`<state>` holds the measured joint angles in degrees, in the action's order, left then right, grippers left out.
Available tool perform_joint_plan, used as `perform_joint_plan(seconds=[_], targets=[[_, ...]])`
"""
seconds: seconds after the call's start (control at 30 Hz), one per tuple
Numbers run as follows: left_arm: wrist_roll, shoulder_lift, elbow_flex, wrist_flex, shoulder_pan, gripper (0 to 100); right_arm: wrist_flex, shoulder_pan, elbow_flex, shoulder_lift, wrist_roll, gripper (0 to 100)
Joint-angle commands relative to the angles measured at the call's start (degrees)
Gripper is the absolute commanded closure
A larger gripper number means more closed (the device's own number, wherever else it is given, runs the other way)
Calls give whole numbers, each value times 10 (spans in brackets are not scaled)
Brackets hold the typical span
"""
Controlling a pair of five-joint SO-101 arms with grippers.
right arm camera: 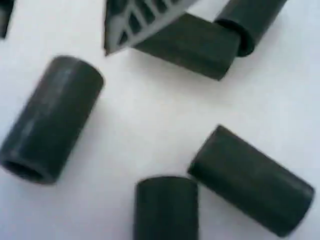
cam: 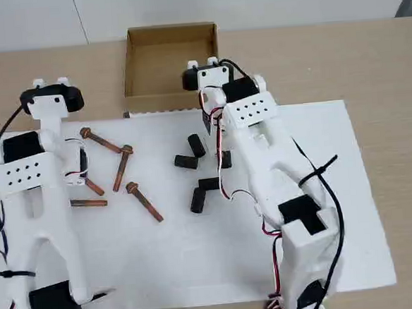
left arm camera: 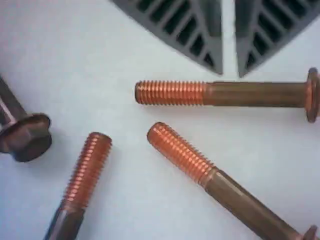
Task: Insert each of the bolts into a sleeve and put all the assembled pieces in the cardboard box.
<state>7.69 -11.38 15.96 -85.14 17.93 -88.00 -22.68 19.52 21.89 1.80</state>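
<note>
Left gripper near copper bolts

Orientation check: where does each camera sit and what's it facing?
High view: fixed above the table, looking down on cardboard box, bolts, sleeves; left arm, right arm show.
Left wrist view: on the left arm, close over bolts; left gripper shows.
Right wrist view: on the right arm, close over sleeves; right gripper shows.
Shared: high view also shows those bolts, sleeves.
</note>
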Motion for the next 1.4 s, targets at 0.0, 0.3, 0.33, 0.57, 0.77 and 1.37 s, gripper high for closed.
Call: perform_joint_plan(seconds=[0.0,0.3,0.33,0.57,0.77,1.37], targets=[[1,-3,-24,14,0,991,8,-12,37,7,4,872],[1,-3,-24,12,0,929,7,-9,69,56,4,872],[1,-3,-24,13,0,929,7,-9,69,58,4,871],[1,-2,-23,14,0,928,8,-8,69,69,4,833],[1,-2,-23,14,0,928,31,-7,67,72,4,834],[1,-1,-22,14,0,928,52,26,69,161,3,973]])
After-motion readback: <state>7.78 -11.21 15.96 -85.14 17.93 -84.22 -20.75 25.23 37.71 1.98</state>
